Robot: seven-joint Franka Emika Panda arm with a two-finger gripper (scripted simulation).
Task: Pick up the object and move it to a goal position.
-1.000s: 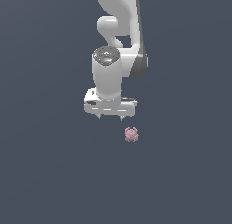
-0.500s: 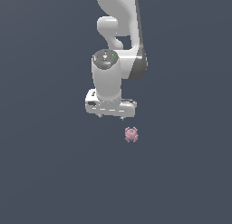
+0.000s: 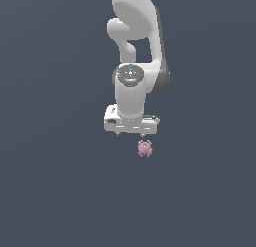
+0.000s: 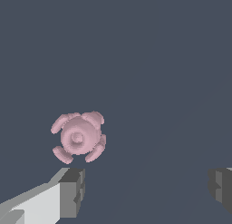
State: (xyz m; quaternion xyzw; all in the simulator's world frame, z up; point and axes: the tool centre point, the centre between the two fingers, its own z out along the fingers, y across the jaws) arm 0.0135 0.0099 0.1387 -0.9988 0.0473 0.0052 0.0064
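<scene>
I see my white arm's gripper (image 3: 131,134) at frame centre, pointing down, with the tiny dusty-pink knobbly object (image 3: 145,148) just below its right fingertip, apparently untouched.

One white robot arm (image 3: 134,51) is in view, ending in one hand (image 3: 131,135) with two dark-tipped fingers (image 4: 71,192), both of which show in the wrist view. There is one small dusty-pink object (image 3: 144,148), a rounded lump with about five small knobs around its edge. Everything sits against one plain dark grey-blue surface (image 3: 50,181), and nothing else can be counted.
</scene>
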